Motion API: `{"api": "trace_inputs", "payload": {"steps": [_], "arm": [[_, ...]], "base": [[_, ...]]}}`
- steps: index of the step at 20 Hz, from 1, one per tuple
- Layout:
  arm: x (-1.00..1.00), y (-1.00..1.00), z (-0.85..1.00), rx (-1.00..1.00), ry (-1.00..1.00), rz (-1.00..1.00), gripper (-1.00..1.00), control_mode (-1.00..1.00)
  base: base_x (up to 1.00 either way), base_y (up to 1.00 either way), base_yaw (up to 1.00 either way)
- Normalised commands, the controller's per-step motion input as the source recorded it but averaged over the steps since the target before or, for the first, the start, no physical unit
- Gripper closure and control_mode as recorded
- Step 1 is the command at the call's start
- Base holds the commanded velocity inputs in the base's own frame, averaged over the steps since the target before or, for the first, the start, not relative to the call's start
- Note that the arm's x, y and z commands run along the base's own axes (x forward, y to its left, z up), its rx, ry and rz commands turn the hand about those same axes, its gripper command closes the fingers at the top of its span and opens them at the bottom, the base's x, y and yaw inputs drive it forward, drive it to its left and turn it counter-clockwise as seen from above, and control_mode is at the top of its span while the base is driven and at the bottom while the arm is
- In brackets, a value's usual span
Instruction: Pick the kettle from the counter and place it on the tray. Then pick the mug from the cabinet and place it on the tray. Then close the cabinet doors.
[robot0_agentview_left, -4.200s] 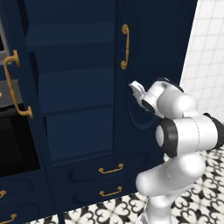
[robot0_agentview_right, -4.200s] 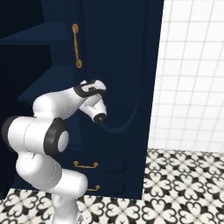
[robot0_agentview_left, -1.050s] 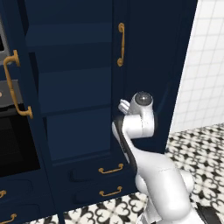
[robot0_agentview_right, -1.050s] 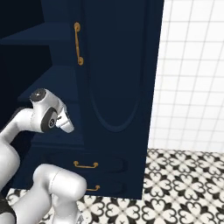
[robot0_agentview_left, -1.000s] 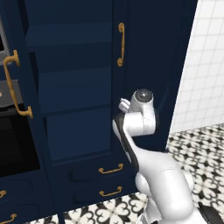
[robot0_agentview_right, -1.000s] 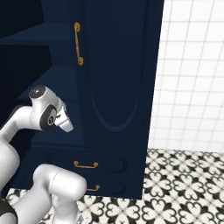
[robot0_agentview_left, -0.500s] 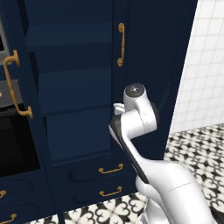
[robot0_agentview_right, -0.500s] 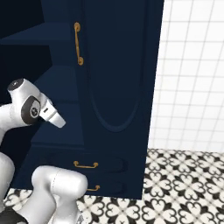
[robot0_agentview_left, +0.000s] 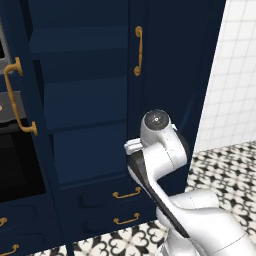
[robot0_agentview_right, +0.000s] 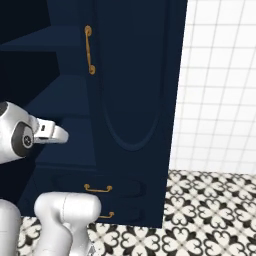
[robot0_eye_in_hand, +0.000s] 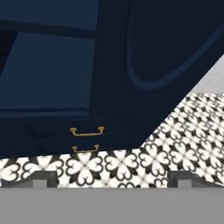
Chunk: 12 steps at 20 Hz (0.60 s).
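My fingers (robot0_eye_in_hand: 112, 180) spread wide, empty, before the cabinet (robot0_eye_in_hand: 48, 74); its left door (robot0_eye_in_hand: 175, 48) stands open beside the bare shelves, drawers (robot0_eye_in_hand: 87, 131) below.

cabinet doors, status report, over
Gripper open, empty, facing drawers. Cabinet doors not closed, shelves exposed. Nothing blocking the swing.

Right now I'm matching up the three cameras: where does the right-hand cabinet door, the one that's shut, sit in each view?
Left base view: the cabinet door fills the upper middle, its long brass handle on its left edge.
Right base view: centre, full height, beside the white tiles.
Hand view: upper right, its curved moulding showing.
Shared landmark: the upper drawer handle.
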Motion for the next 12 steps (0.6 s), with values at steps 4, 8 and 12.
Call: {"api": "trace_inputs", "payload": {"steps": [4,8,12], "arm": [[-0.51,0.31,0.0,-0.48,0.15,0.64,-1.0,-1.0],[-0.6,0.21,0.01,-0.47,0.11,0.54,-1.0,-1.0],[-0.47,0.14,0.01,-0.3,0.23,0.45,-1.0,-1.0]], "base": [[0.0,0.0,0.0],[0.0,0.0,0.0],[0.0,0.0,0.0]]}}
